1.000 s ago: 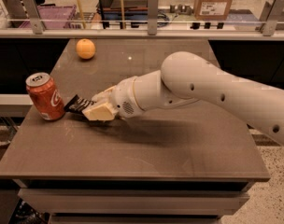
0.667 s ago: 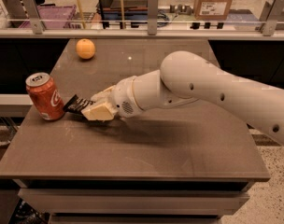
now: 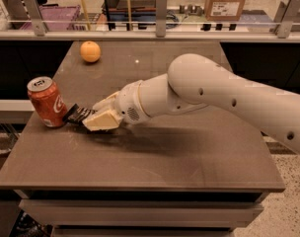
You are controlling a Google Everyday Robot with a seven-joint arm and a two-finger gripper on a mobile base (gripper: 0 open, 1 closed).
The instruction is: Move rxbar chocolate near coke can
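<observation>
The red coke can (image 3: pixel 46 102) stands upright near the table's left edge. The black rxbar chocolate (image 3: pixel 78 115) sits low at the table surface just right of the can, its left end almost touching the can's base. My gripper (image 3: pixel 96 117) reaches in from the right on the white arm (image 3: pixel 199 90). It is opening at the bar's right end, and its cream fingers (image 3: pixel 104 121) hide that part of the bar.
An orange (image 3: pixel 90 51) lies at the back left of the brown table (image 3: pixel 189 157). A railing and shelves with boxes run behind the table. The table's left edge is close beside the can.
</observation>
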